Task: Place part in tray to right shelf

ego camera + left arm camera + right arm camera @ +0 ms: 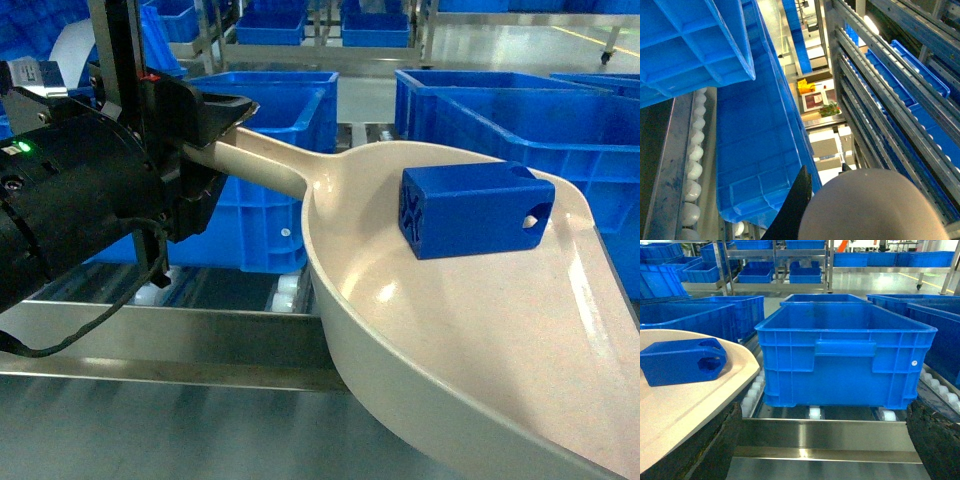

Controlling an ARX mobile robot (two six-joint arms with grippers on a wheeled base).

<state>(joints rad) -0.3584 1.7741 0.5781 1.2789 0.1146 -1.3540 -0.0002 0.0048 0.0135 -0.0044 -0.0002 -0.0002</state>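
The cream tray (450,340) fills the right half of the head view, held up in front of the right shelf's steel front rail (170,335). The blue part (475,208) lies inside the scoop near its far wall. My left gripper (215,135) is shut on the tray's long handle. In the left wrist view, one black finger (796,202) rests against the tray's rounded beige surface (875,207). My right gripper (824,412) is open and holds nothing, facing the rail (825,435). The tray (685,405) and part (682,360) show at the left of that view.
Large blue crates stand on the white roller tracks behind the rail: one straight ahead of the right gripper (845,355), others left (270,150) and right (530,110) in the head view. White rollers (752,395) show beside the crate. More racks with crates stand further back.
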